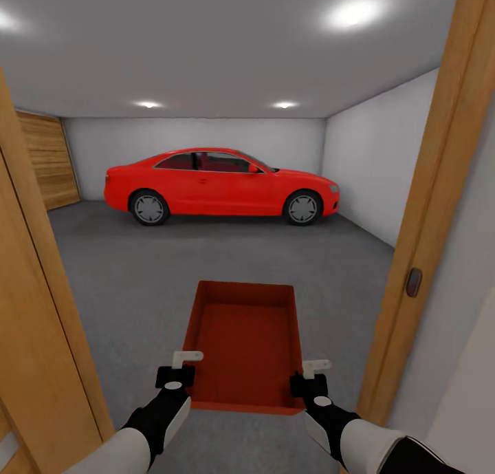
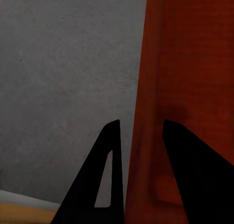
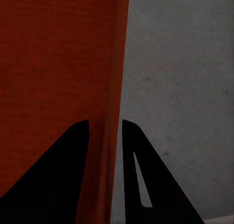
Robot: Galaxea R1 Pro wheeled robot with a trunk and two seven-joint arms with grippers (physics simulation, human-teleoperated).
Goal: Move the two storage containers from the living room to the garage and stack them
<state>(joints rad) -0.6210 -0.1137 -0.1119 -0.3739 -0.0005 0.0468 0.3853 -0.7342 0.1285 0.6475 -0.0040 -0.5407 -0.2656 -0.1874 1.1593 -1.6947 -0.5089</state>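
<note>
Container (image 1: 244,343): held between both arms, long axis pointing ahead into garage.
Left fingers (image 2: 139,151): clamped on its left wall.
Right fingers (image 3: 105,146): clamped on right wall.
Floor (image 1: 137,267): below, ahead.

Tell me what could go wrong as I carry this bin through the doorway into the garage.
1. The wooden door frame stands close beside the right gripper; drifting that way could clip the arm or knock the storage container.
2. The open door crowds the left gripper likewise.
3. Each gripper pinches only a thin side wall near the container's near end, so a jolt might tip or slip it onto the concrete floor.
</note>
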